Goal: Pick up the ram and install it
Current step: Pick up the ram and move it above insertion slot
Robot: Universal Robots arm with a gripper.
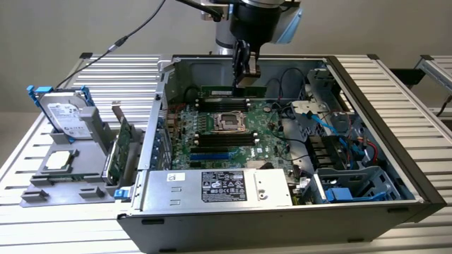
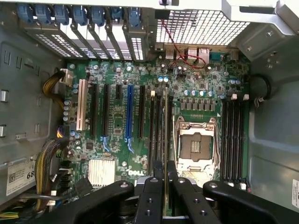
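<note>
The gripper (image 1: 246,79) is pinched on the ram (image 1: 217,91), gripping its flat faces near mid-length so that the stick hangs level with its contact edge facing down. The ram is inside the open computer case (image 1: 367,100), just above the motherboard (image 1: 268,132), over the memory slots (image 1: 215,101) beside the processor socket (image 1: 229,120). In the wrist view the ram (image 2: 165,121) appears edge-on between the fingers (image 2: 152,191), parallel to the slots. This alignment appears intended for straight seating. Contact with a slot cannot be confirmed
</note>
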